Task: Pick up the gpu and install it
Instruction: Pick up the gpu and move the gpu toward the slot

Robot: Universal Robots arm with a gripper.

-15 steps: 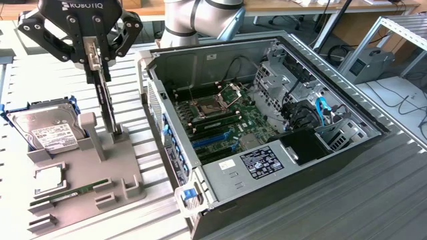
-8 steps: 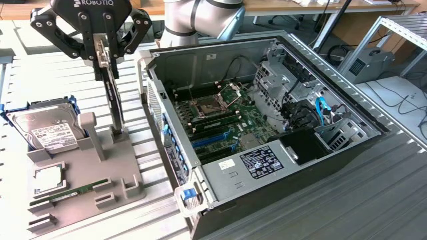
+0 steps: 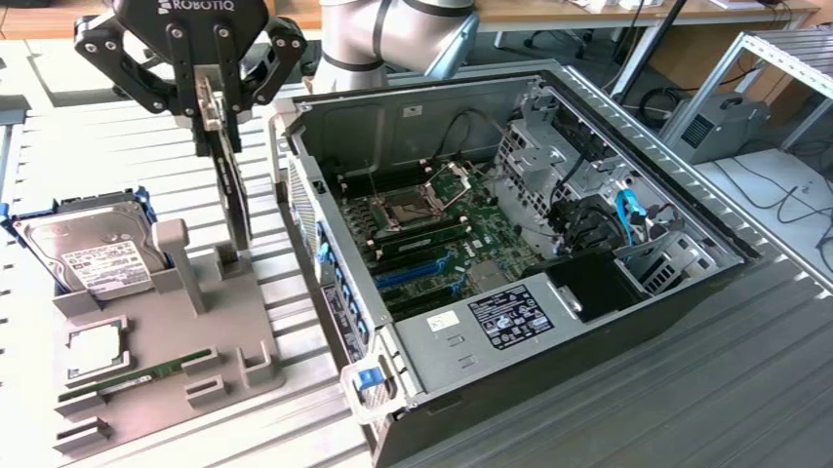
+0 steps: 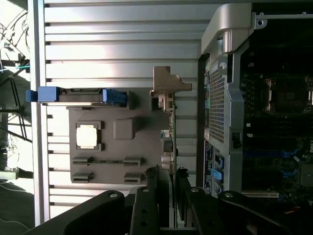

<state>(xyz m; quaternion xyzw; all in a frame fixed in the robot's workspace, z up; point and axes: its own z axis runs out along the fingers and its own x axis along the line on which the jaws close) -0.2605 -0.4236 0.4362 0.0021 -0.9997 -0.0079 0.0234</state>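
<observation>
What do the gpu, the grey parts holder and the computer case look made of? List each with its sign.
The gpu: thin dark card seen edge-on, likely circuit board; its end bracket looks like dull bare metal.
The grey parts holder: matte, uniform, blocky, probably moulded or printed plastic.
The computer case: silvery sheet metal, folded edges and a perforated panel.
</observation>
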